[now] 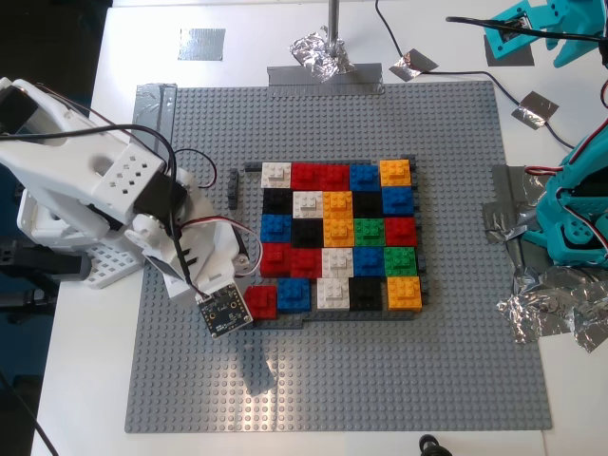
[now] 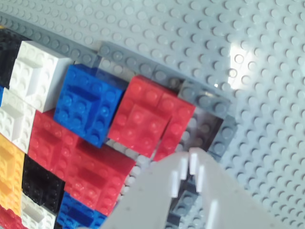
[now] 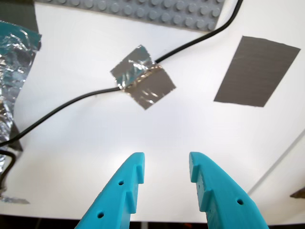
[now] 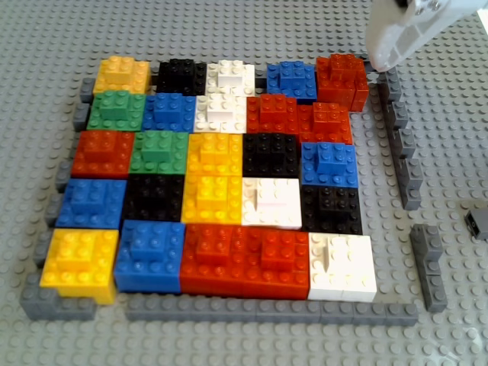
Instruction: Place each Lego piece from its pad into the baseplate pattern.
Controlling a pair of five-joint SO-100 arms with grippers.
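The baseplate pattern (image 1: 337, 237) is a mosaic of coloured bricks on the grey plate (image 1: 332, 399). A red Lego piece (image 2: 150, 119) sits slightly skewed at the mosaic's corner (image 1: 259, 301), next to a blue brick (image 4: 292, 76). My second gripper (image 2: 189, 163), white, is shut with nothing between its fingers and its tips are right beside that red piece (image 4: 341, 76). My first gripper (image 3: 166, 164), teal, hangs open over the white table near a bare grey pad (image 3: 257, 71), at the exterior view's top right (image 1: 532, 36).
Crumpled foil lumps lie behind the plate (image 1: 318, 49) and at the exterior view's right (image 1: 546, 304). Black cables are taped down with foil patches (image 3: 143, 83). Another grey pad (image 1: 201, 44) lies at the exterior view's top left. A loose dark strip (image 1: 233, 188) stands beside the mosaic.
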